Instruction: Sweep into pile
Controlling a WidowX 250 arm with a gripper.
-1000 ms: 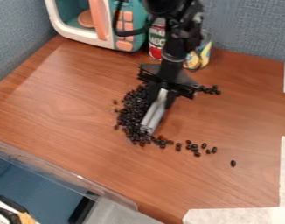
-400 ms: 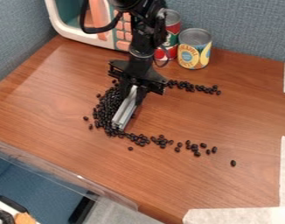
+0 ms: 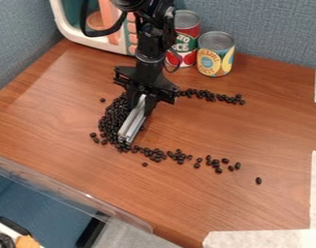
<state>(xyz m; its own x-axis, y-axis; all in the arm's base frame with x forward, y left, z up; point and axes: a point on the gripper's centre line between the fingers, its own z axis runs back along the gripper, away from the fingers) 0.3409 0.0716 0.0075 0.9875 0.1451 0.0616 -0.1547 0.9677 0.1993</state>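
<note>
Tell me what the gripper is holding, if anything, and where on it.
The gripper holds a grey bar-like tool by its upper end, the lower end among dark beans.

The beans (image 3: 113, 120) look smooth and glossy (like polished beads, almost) on the wood-grained table (image 3: 231, 126); behind it stands a matt, rough cloth panel (image 3: 271, 29).

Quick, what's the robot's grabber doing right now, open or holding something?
Gripper: closed on a grey bar, held at a slant against the heap of black beans.
</note>
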